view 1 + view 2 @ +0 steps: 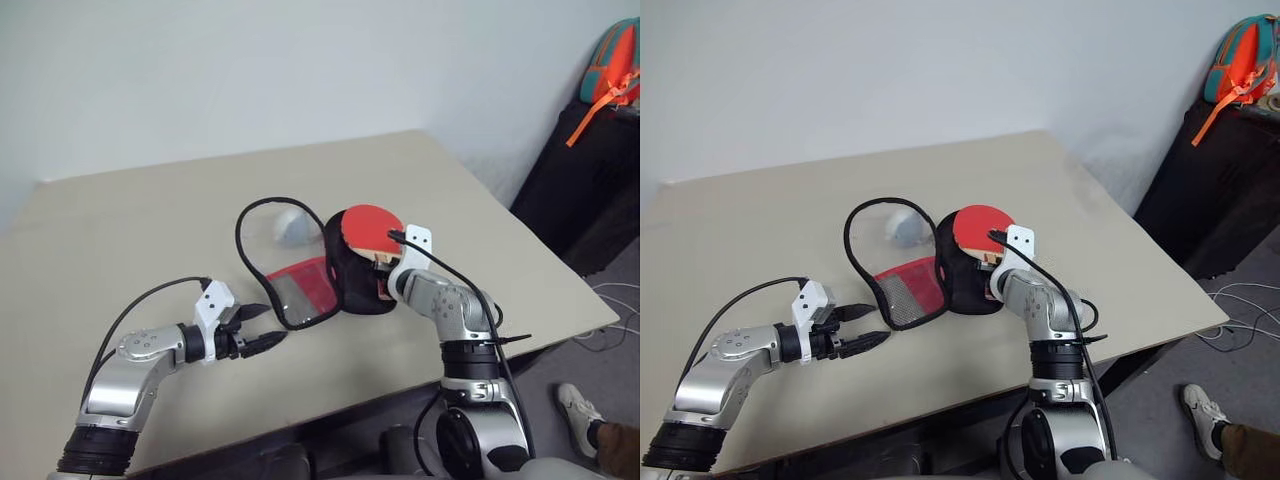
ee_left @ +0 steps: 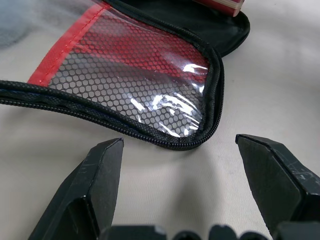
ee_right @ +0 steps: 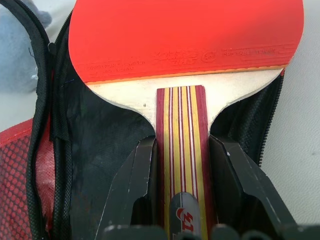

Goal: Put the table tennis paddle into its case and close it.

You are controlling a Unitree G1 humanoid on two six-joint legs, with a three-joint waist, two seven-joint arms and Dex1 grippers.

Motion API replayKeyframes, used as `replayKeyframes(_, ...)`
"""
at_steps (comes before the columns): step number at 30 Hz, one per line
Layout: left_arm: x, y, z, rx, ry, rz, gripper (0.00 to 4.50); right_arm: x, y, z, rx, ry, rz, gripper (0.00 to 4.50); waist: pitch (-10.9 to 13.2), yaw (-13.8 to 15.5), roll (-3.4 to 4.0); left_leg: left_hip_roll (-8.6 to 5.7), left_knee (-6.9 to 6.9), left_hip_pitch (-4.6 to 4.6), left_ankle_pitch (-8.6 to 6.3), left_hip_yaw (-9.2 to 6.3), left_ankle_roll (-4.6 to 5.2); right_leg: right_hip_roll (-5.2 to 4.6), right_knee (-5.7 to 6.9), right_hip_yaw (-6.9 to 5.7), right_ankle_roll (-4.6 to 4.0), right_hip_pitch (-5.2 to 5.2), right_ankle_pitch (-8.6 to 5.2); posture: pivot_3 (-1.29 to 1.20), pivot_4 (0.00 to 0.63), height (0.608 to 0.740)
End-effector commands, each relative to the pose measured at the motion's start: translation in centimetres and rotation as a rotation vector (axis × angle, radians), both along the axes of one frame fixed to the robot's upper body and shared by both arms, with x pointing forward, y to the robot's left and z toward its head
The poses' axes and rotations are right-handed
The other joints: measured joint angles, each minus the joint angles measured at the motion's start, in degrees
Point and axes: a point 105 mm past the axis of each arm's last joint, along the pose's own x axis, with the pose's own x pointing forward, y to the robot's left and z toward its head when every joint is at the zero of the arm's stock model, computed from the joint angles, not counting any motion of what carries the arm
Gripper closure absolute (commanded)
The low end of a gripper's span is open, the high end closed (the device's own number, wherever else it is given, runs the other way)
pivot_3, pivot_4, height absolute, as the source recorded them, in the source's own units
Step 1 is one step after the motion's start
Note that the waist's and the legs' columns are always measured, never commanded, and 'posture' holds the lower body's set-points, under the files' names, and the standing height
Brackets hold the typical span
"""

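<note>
Right gripper (image 3: 181, 165) clamps table tennis paddle (image 1: 368, 228) by handle, blade over open case (image 1: 335, 270), not yet seated. Left gripper (image 1: 262, 327) spread wide, empty, near flap. Insertion, zip remain.

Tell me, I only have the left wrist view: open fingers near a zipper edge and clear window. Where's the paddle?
Observer: The right gripper is shut on the table tennis paddle by its handle, over the case.
Operator: Is the case open?
Observer: Yes, its windowed flap lies folded out on the table toward the left gripper.
Operator: Anything else nearby?
Observer: A small grey-white lump lies behind the flap.
</note>
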Motion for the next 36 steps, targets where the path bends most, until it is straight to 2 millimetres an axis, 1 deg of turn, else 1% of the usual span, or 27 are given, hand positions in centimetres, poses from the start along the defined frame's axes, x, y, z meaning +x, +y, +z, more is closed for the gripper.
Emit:
replayKeyframes(1, 0.4, -0.5, 1.6, -0.001, -0.061, -0.008, 0.69, -0.4, 2.1, 0.5, 0.046, -0.009, 0.036, 3.37, 0.0, 0.0, 0.00, 0.00, 0.00, 0.01, 0.00, 0.00, 0.00, 0.01, 0.01, 0.00, 0.00, 0.00, 0.00, 0.00, 0.000, 0.740)
replayKeyframes(9, 0.4, -1.2, 1.9, -0.003, -0.059, -0.009, 0.69, -0.8, 3.0, 1.4, 0.067, -0.019, 0.070, 3.37, 0.0, -0.2, 0.00, 0.01, -0.01, 0.00, 0.00, -0.02, 0.00, 0.03, 0.02, 0.00, 0.02, 0.00, 0.01, 0.00, 0.000, 0.740)
replayKeyframes(13, 0.4, -1.2, 2.1, -0.003, -0.058, -0.010, 0.69, -1.6, 3.8, 2.3, 0.086, -0.029, 0.114, 3.37, 0.0, -0.3, 0.00, 0.01, -0.01, -0.01, 0.00, -0.02, 0.00, 0.04, 0.01, 0.00, 0.01, -0.01, 0.00, 0.00, 0.000, 0.740)
replayKeyframes(15, 0.3, -1.2, 2.1, -0.004, -0.055, -0.009, 0.69, -2.0, 3.9, 2.5, 0.091, -0.025, 0.126, 3.37, 0.0, -0.3, 0.00, 0.01, -0.01, -0.01, 0.00, -0.03, 0.00, 0.04, 0.01, 0.00, 0.01, -0.01, 0.01, 0.00, 0.000, 0.740)
replayKeyframes(21, -0.1, -1.4, 2.1, -0.007, -0.044, -0.012, 0.69, -2.6, 4.2, 2.2, 0.093, -0.007, 0.141, 3.37, 0.0, -0.4, 0.00, 0.02, 0.00, 0.00, 0.00, -0.02, 0.00, 0.03, 0.01, 0.00, -0.02, -0.01, -0.01, 0.00, 0.000, 0.740)
replayKeyframes(27, -0.1, -1.4, 2.3, -0.005, -0.043, -0.007, 0.69, -2.0, 3.9, 1.1, 0.070, 0.015, 0.116, 3.37, 0.0, -0.4, -0.01, 0.03, 0.00, 0.00, 0.00, -0.02, 0.00, 0.05, 0.01, 0.00, -0.03, -0.01, -0.02, 0.00, 0.000, 0.740)
replayKeyframes(30, -0.1, -1.3, 2.4, -0.004, -0.044, -0.004, 0.69, -1.6, 3.9, 0.9, 0.068, 0.012, 0.107, 3.37, 0.0, -0.8, -0.05, 0.04, 0.02, 0.01, 0.00, -0.02, 0.00, 0.05, 0.01, 0.00, -0.03, 0.01, -0.02, 0.00, 0.000, 0.740)
replayKeyframes(32, -0.1, -1.3, 2.5, -0.003, -0.047, -0.001, 0.69, -1.4, 4.0, 0.8, 0.076, 0.017, 0.099, 2.65, -0.1, -1.0, -0.11, 0.04, 0.03, 0.03, 0.01, -0.03, 0.01, 0.05, 0.01, 0.00, -0.03, 0.03, -0.02, 0.00, 0.000, 0.740)
replayKeyframes(34, -0.1, -1.2, 2.5, -0.002, -0.049, 0.003, 0.69, -1.2, 4.2, 0.9, 0.097, 0.021, 0.099, 2.15, -0.1, -1.0, -0.10, 0.04, 0.04, 0.02, 0.01, -0.05, 0.02, 0.05, 0.01, -0.01, -0.03, 0.04, -0.02, 0.00, 0.000, 0.740)
replayKeyframes(36, 0.0, -1.2, 2.5, 0.000, -0.054, 0.007, 0.69, -1.1, 4.5, 1.4, 0.113, 0.007, 0.107, 1.39, -0.1, -1.1, -0.11, 0.04, 0.03, 0.02, 0.01, -0.05, 0.02, 0.05, 0.01, -0.01, -0.03, 0.03, -0.01, 0.00, 0.000, 0.740)
